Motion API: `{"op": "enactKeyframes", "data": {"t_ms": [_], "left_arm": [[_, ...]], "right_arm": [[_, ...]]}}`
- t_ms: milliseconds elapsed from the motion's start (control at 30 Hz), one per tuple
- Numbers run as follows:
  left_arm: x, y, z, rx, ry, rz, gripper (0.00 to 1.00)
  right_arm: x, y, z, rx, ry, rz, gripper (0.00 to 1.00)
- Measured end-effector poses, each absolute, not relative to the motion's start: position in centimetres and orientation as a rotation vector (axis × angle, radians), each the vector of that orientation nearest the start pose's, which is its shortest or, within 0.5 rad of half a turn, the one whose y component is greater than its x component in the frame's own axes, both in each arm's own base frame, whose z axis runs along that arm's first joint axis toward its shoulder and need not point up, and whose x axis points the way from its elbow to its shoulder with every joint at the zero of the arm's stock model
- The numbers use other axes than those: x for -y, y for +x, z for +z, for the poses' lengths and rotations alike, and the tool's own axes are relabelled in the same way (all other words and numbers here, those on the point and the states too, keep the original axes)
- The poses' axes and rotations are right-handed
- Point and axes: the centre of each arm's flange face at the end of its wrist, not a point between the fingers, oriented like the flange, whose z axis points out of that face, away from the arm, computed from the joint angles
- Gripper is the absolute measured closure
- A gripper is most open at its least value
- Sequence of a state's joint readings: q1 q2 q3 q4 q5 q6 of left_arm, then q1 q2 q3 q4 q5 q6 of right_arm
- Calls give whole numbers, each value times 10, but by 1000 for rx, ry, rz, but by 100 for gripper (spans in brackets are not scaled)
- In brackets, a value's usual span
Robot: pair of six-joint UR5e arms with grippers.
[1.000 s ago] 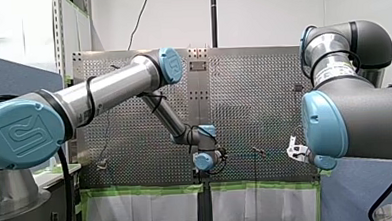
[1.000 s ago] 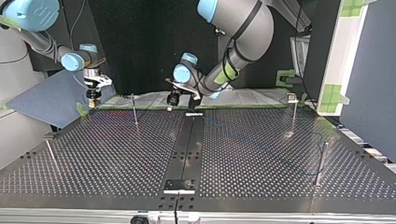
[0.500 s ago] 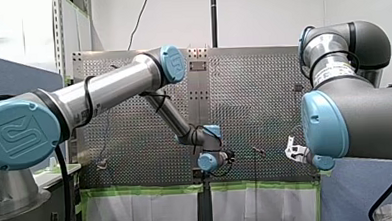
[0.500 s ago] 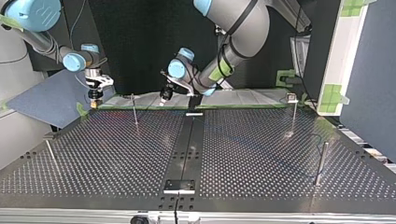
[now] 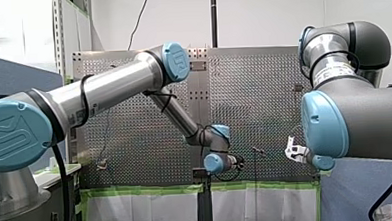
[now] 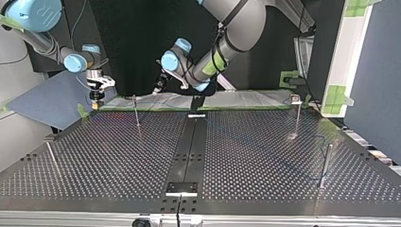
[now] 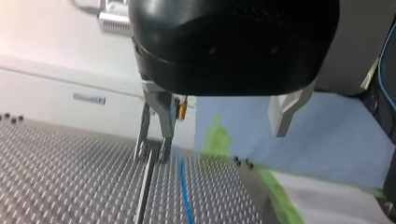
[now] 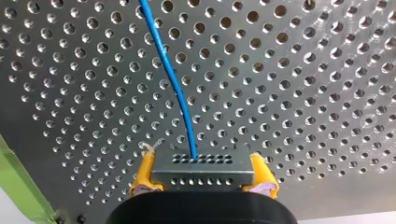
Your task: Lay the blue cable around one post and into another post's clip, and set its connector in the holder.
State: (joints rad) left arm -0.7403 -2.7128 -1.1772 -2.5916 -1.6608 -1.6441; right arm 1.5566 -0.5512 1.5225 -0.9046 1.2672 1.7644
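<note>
- Wide perforated worktop point(image 6: 265, 161) fills the top view, with a dark strip down its middle.
- Left arm point(image 6: 231, 23) sweeps in from the top view's upper right and reaches past the middle. Its wrist hangs over the worktop's far edge.
- Right arm point(image 6: 42, 40) comes in at the top view's upper left, wrist pointing down over the far-left corner.
- Four thin posts stand upright, well apart: a far post point(image 6: 136, 112) left of the strip, a capped post point(image 6: 297, 118) at the far right, a right post point(image 6: 325, 165) nearer the camera, and a left post point(image 6: 52, 158) by the left edge.
- Left tool point(image 7: 217, 144) is black-bodied with metal fingers point(image 7: 156, 126), and there it is: fingers spread wide, nothing between them. In the top view the left tool point(image 6: 158, 87) hangs above the far edge, near the far post.
- Right tool point(image 8: 201, 184), yellow pads point(image 8: 142, 179) showing, is clamped on the connector point(image 8: 201, 167). In the top view the right tool point(image 6: 97, 92) hovers just off the worktop's far-left corner.
- The connector is a small grey block with rows of holes, squeezed between both pads and held clear of the worktop.
- Cable point(image 8: 175, 84), thin and blue, leaves the middle of the connector and runs ahead over the holes in a gentle curve.
- In the left wrist view the cable point(image 7: 183, 186) runs just beside a thin post. Whether they touch, I can't tell.
</note>
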Motion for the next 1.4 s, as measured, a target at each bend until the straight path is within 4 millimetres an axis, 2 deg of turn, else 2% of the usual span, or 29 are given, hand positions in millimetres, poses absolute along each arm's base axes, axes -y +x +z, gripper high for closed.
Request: {"op": "enactKeyframes", "data": {"t_ms": [200, 600, 1400], "left_arm": [[619, 452, -40, -1698, 554, -534, 0], [659, 434, -14, -1636, 526, -543, 0], [660, 427, -11, -1664, 459, -452, 0]], "right_arm": [[674, 154, -45, 1285, 1388, 1528, 100], [674, 154, -45, 1288, 1386, 1531, 100], [673, 156, -45, 1290, 1391, 1532, 100]]}}
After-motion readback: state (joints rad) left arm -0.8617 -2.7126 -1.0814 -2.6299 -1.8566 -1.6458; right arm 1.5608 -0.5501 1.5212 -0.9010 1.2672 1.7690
